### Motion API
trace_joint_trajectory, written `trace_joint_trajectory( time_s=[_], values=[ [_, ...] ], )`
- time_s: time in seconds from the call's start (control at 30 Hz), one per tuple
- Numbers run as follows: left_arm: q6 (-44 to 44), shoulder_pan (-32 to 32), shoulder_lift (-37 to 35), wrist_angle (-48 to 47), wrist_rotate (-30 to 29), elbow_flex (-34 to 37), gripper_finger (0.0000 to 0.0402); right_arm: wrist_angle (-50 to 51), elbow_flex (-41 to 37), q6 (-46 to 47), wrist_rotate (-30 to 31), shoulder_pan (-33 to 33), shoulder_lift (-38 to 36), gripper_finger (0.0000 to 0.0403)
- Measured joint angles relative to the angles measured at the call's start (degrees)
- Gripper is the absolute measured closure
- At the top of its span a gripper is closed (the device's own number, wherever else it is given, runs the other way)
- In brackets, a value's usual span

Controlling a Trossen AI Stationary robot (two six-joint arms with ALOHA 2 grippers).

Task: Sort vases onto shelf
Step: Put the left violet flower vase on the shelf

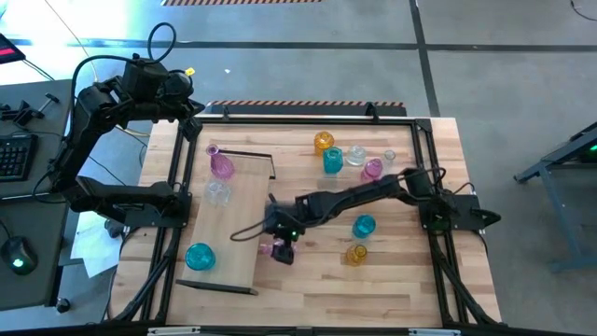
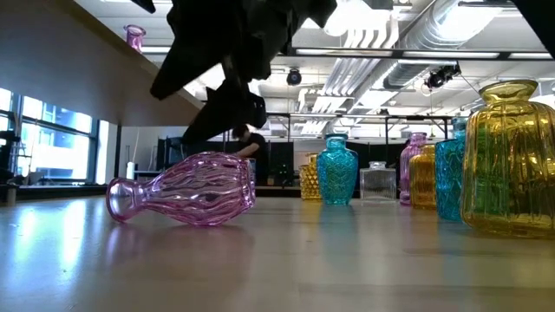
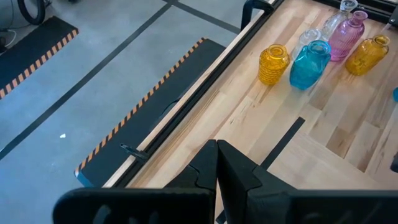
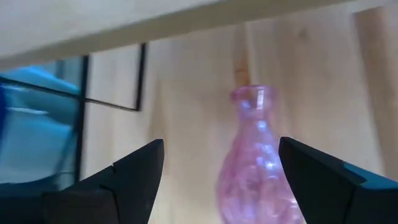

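Observation:
A pink vase (image 1: 270,247) (image 2: 186,189) lies on its side on the tabletop, just right of the shelf (image 1: 238,219). My right gripper (image 1: 283,252) (image 4: 221,146) hangs open over it; in the right wrist view the vase (image 4: 258,168) shows between the two fingers, and I see no touch. On the shelf stand a pink vase (image 1: 222,165), a clear one (image 1: 216,193) and a teal one (image 1: 200,256). My left gripper (image 1: 189,117) (image 3: 217,177) waits shut above the table's far left corner.
Several vases stand at the far middle of the table: amber (image 1: 324,142), teal (image 1: 332,161), clear (image 1: 355,155), pink (image 1: 372,169). A teal vase (image 1: 364,226) and an amber one (image 1: 356,253) stand right of my right gripper. Dark rails (image 1: 429,149) frame the table.

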State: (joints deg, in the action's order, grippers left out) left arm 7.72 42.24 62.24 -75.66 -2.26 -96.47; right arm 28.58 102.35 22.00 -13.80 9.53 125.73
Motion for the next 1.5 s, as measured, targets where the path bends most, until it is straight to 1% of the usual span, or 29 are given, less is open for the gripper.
trace_joint_trajectory(
  time_s=[0.13,0.2,0.73,0.93,1.13,1.27,1.47,1.5],
  values=[
    [0.0,0.0,0.0,0.0,0.0,0.0,0.0401,1.9,0.0,-2.5,6.1,0.9,0.5,0.0102],
    [0.0,0.0,0.0,0.0,0.0,0.0,0.0401,2.9,0.0,-2.9,6.9,1.2,0.6,0.0102],
    [0.0,0.0,0.0,0.0,0.2,0.0,0.0401,3.3,-0.1,-3.0,6.6,3.2,4.0,0.0102],
    [-0.1,0.0,0.0,-0.5,0.2,0.0,0.0401,3.3,0.0,-2.1,3.8,3.1,7.1,0.0102],
    [-0.1,0.0,0.0,-1.2,0.2,0.0,0.0401,3.3,0.2,-0.8,3.7,3.2,7.7,0.0104],
    [-0.1,0.0,0.0,-1.2,0.2,0.0,0.0401,3.8,0.2,-0.4,3.7,3.1,7.7,0.0124],
    [-0.1,0.0,0.0,-1.2,0.2,0.0,0.0401,4.9,0.1,-0.5,3.4,3.2,7.8,0.0198],
    [0.0,0.0,0.0,-1.2,0.2,0.0,0.0401,4.9,0.1,-0.4,3.1,3.1,7.8,0.0204]
  ],
)
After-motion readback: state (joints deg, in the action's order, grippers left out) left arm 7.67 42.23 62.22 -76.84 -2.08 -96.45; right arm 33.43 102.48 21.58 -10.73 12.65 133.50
